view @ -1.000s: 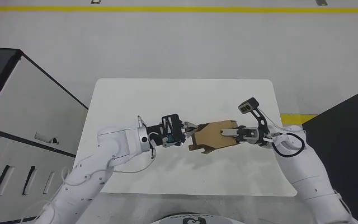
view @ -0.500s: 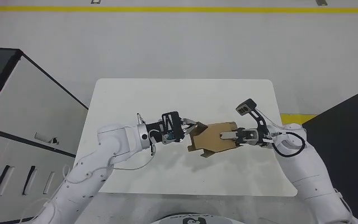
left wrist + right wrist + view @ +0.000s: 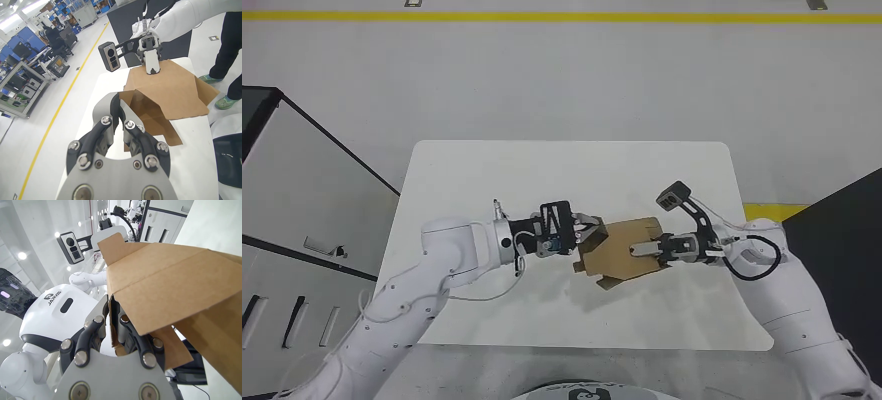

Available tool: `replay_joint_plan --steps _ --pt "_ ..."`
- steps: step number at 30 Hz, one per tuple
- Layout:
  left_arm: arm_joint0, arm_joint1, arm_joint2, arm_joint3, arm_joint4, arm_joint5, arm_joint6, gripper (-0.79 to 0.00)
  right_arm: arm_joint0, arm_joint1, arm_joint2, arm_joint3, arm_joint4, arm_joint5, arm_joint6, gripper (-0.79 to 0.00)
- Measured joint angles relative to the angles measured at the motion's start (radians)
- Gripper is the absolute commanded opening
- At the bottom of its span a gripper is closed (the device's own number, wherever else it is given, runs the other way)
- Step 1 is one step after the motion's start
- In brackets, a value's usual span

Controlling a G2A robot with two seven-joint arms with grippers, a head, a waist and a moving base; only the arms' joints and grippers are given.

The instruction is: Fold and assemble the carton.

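The 2 arms point inward over the table (image 3: 492,170), right gripper (image 3: 647,247) clamping the carton (image 3: 622,258), left gripper (image 3: 585,237) seemingly pinching its other end.

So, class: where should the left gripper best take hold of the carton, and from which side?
Probably the side flap at the carton's open mouth, approached end-on from the left gripper's side: that thin edge stands upright and exposed above the table, and the right gripper clamps the opposite end.

Edge of the brown carton (image 3: 170,285), tight within the right end effector (image 3: 112,311)
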Motion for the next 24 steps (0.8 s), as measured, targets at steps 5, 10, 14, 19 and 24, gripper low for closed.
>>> replay_joint_plan --steps 5,10,14,19,24 --pt "-0.022 -0.005 0.022 0.014 -0.005 -0.007 -0.004 -0.785 0.004 0.002 -0.009 0.0 -0.003 0.0 0.0 -0.785" --pt "-0.035 -0.008 0.032 0.023 -0.01 -0.004 -0.012 -0.785 0.004 0.004 -0.011 0.004 0.0 -0.006 -0.006 -0.785" --pt "-0.024 -0.005 0.005 0.014 -0.011 0.023 -0.01 -0.785 -0.001 0.005 0.001 0.029 0.029 -0.027 -0.027 -0.785" --pt "0.011 0.004 -0.04 -0.019 -0.004 0.034 -0.01 -0.785 -0.003 0.004 0.01 0.051 0.058 -0.042 -0.042 -0.785" --pt "0.064 0.013 -0.084 -0.055 -0.004 0.048 -0.007 -0.785 -0.005 0.001 0.018 0.078 0.092 -0.057 -0.057 -0.785"
